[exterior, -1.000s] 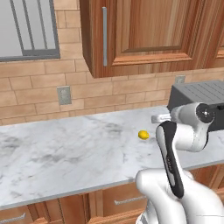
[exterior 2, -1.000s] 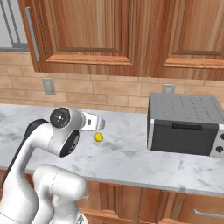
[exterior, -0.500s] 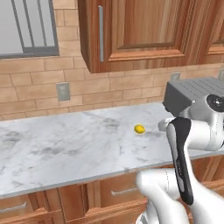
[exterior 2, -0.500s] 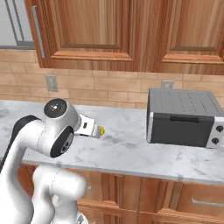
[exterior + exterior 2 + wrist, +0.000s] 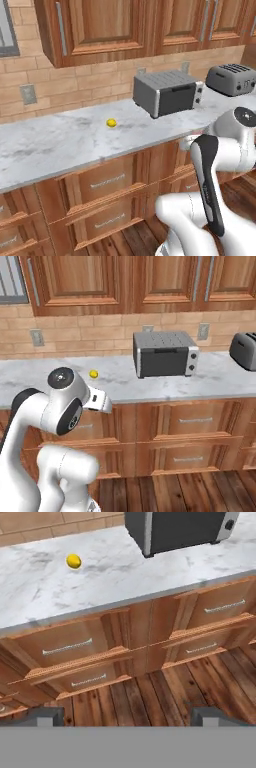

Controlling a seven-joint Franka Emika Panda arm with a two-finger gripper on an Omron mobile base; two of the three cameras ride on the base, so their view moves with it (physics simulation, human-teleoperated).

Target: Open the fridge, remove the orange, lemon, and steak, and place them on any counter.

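Base has driven since the earlier frames: whole scene shifted in both base views, so that's camera motion, not the objects. A second ago the arm was reaching over the counter with the gripper close to the lemon; now the arm is pulled back off the slab, and the hand sits in front of the counter's front edge. Lemon left behind on the marble, nothing held.

Gripper (image 5: 127,716): jaws spread wide, empty. Both finger tips show at the bottom of the hand view, far apart, with wood floor (image 5: 165,692) between them.

Lemon (image 5: 111,122) (image 5: 93,374) (image 5: 73,561): lying on the counter (image 5: 55,145) (image 5: 210,383) (image 5: 115,577), about mid-depth between the front edge and the brick backsplash (image 5: 85,87). Well apart from the grey toaster oven (image 5: 167,92) (image 5: 162,353) (image 5: 180,529), on its left in all three views. Too small and rounded here to call its long axis or which way it points.

New in view versus earlier: a toaster (image 5: 231,79) (image 5: 244,350) toward the right end of the counter, beyond the toaster oven, plus more drawer fronts (image 5: 200,421) (image 5: 67,647) and floor. Wall outlet (image 5: 28,94) (image 5: 36,337) is on the backsplash left of the lemon.
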